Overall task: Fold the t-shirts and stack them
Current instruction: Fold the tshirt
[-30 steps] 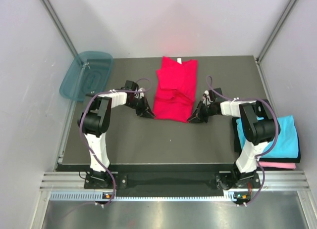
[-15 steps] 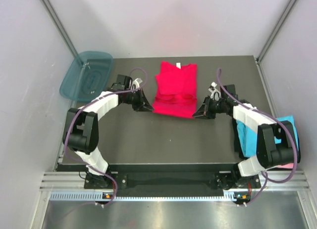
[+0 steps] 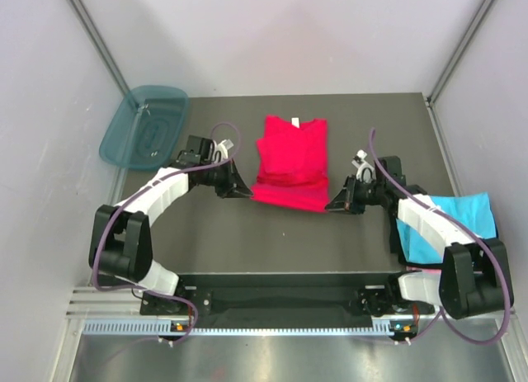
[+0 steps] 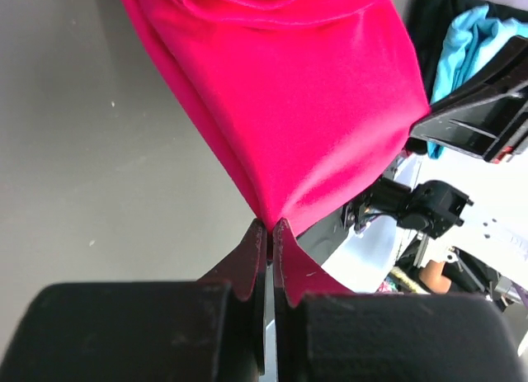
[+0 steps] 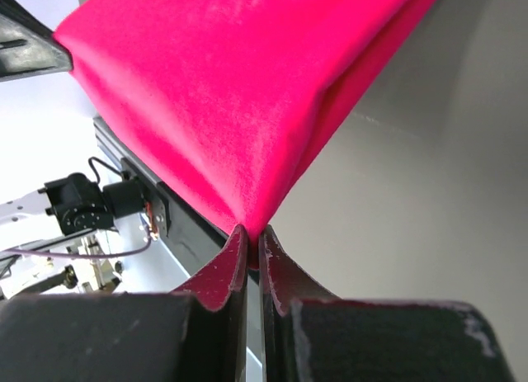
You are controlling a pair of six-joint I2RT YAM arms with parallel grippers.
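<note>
On the left, the left gripper (image 3: 242, 189) is pinching the near left corner of the red t-shirt (image 3: 290, 155). Its jaws are squeezing shut on just a tiny tip of cloth. That tip could be slipping out if the arm is pulling too hard or too fast. Then that side would be dropping and the fold would be coming out crooked. The red t-shirt is lying in the middle of the dark table (image 3: 272, 242), with its near edge stretching between the two grippers. If one arm is moving ahead of the other, the cloth could be twisting or bunching up. On the right, the right gripper (image 3: 333, 205) is pinching the near right corner in the same way, shut tight on a small tip, so it could be losing its hold too. Its arm is reaching over the cyan t-shirt (image 3: 462, 221), which is sitting folded at the right edge of the table, and it could be bumping that one. The red t-shirt is pointing its collar and small white tag (image 3: 294, 122) at the far wall, and its long side is running from near to far.
</note>
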